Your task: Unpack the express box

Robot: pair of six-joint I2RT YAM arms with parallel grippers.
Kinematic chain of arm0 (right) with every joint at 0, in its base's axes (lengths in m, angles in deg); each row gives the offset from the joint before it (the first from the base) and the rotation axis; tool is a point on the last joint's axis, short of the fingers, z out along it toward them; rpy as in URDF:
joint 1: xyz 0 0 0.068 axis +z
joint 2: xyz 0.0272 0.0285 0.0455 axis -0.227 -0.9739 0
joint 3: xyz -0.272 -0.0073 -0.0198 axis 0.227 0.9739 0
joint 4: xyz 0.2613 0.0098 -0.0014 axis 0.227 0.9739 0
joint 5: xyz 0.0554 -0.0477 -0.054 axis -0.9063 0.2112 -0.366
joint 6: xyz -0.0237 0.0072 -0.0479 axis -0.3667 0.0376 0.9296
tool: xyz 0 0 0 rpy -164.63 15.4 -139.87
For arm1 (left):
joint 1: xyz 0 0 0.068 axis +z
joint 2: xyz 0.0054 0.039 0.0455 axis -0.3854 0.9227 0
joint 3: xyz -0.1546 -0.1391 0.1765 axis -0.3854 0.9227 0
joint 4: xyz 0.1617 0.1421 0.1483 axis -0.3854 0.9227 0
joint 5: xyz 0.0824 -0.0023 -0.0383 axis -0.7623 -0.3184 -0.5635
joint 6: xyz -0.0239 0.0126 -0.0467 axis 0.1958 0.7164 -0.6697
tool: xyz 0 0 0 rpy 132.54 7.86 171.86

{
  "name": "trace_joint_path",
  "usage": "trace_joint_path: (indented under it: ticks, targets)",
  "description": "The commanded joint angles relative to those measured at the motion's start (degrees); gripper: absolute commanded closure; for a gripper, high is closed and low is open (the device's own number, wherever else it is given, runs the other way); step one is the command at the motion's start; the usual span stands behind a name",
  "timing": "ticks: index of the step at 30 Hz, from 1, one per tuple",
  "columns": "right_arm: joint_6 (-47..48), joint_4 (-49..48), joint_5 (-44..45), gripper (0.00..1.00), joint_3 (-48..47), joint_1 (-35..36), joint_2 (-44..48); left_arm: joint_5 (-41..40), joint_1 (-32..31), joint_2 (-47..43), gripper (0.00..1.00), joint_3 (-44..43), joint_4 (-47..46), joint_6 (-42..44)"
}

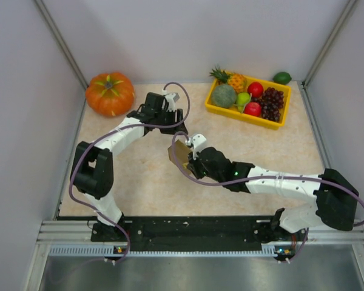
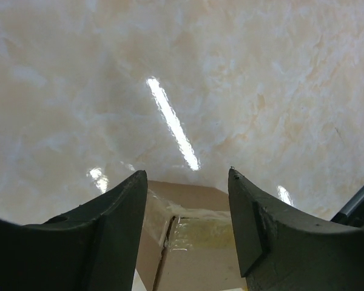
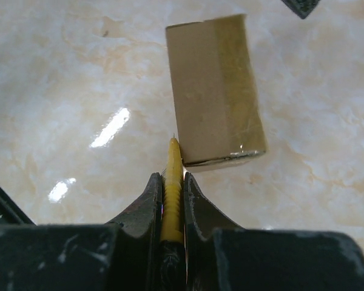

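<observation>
- The beige marble-patterned desk (image 1: 139, 182) carries everything.
- A round orange pumpkin (image 1: 110, 93) sits at the far left corner.
- A yellow plastic tray (image 1: 264, 121) of mixed fruit lies at the far right.
- The small brown cardboard express box (image 3: 215, 91) stands on the desk near the middle, between the two grippers. A glossy taped seam on it shows in the left wrist view.
- The left gripper (image 2: 185, 176) hangs just on the far side of the express box, fingers spread apart with nothing clamped between them.
- The right gripper (image 3: 172, 177) is on the near right side of the box, pinched closed on a thin ridged yellow strip (image 3: 173, 159), possibly a cutter. The strip's tip meets the box's lower edge.
- A small green fruit (image 1: 282, 77) lies on the desk just beyond the tray's far right corner.
</observation>
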Motion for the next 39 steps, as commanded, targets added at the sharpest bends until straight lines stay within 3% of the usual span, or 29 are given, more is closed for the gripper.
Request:
trace_joint_path:
  ticks: [1,11,20,24,27,28,30,39]
  targets:
    - [-3.0,-2.1,7.68,1.0,1.77,0.21,3.25,5.56,-0.77,1.28,0.41,-2.26,-0.15,1.28]
    - [-8.36,3.35,12.52,1.0,3.18,-1.64,6.76,8.98,-0.86,-1.78,0.42,2.57,4.25,6.03]
    - [-11.1,6.61,6.29,1.0,4.15,-6.64,12.38,13.38,-1.3,-4.16,0.42,4.42,6.09,9.28]
    - [-10.39,8.18,1.64,1.0,3.8,-7.35,14.32,11.1,-1.38,-4.78,0.34,3.64,5.48,10.95]
    - [-10.83,10.03,-0.39,1.0,3.27,-7.97,16.07,10.4,-1.73,-5.22,0.19,1.7,4.95,13.06]
    - [-11.61,11.6,-0.49,1.0,3.27,-8.14,16.6,10.31,-1.82,-5.57,0.09,1.0,4.78,13.85]
    - [-12.32,13.19,-0.92,1.0,3.27,-8.84,18.09,9.26,-2.87,-6.1,0.01,0.38,3.99,17.27]
    - [-18.39,22.34,1.71,1.0,1.17,-17.54,27.15,9.43,-7.8,-5.14,0.01,0.82,4.77,27.03]
